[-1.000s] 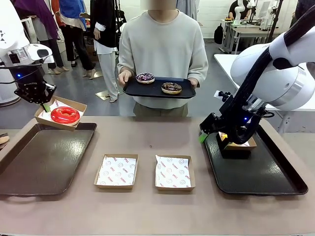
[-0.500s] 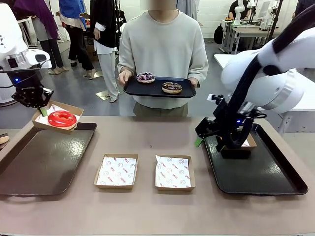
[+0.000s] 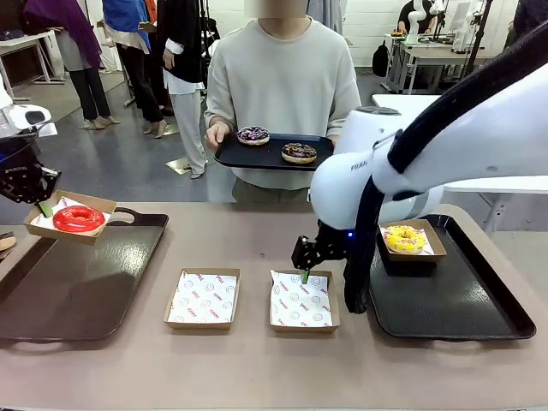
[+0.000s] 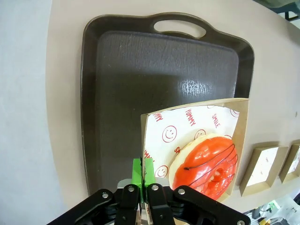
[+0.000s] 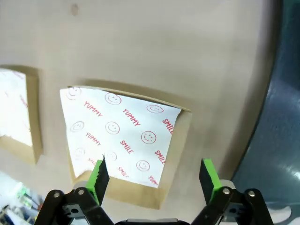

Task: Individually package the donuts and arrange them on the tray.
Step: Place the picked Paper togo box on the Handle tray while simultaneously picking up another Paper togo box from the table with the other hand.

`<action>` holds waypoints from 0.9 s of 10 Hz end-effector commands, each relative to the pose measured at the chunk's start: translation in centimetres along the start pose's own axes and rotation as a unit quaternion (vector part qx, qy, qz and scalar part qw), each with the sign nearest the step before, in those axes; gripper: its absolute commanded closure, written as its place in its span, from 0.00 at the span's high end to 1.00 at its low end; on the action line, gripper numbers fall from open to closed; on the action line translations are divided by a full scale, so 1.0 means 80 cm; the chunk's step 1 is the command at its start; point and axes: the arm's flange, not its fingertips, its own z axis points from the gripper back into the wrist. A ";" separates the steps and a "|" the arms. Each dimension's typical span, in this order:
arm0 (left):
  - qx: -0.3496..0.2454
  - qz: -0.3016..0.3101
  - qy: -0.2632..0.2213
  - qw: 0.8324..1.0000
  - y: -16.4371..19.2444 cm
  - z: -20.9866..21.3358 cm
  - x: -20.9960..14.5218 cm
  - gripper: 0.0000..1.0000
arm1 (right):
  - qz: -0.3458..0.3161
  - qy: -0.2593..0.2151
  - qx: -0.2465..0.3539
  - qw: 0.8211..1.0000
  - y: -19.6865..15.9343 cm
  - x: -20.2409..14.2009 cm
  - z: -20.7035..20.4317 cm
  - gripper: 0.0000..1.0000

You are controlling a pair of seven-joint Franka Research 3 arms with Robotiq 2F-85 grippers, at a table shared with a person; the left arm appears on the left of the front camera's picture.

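Left claw, left edge of the front view: pinched shut on one wall of the carried box. The red donut lies inside on the printed paper. The box hangs roughly level above the upper-left corner of the left tray, clear of it. My reading is that gripping the cardboard wall rather than the donut keeps icing off the pads.

Left wrist view: the green pads meet on the paper-lined wall at bottom centre. The red donut is lower right, with bare left tray beneath.

Right claw, centre frame: jaws spread wide, holding nothing, tips at the far edge of the right empty box. In the right wrist view the pads stand either side of that box's wall. Contact can't be told. It is probably lining up to take the box by an edge.

The left empty box sits just beside it. The yellow donut is boxed and rests at the upper part of the right tray.

A person at top centre holds a small tray carrying the purple donut and the chocolate donut. Both are unpackaged, presumably waiting for the two empty boxes.
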 end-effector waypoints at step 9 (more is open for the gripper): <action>-0.010 0.003 0.004 1.000 0.004 -0.013 0.005 0.02 | -0.085 -0.024 -0.036 0.995 0.002 -0.002 -0.008 1.00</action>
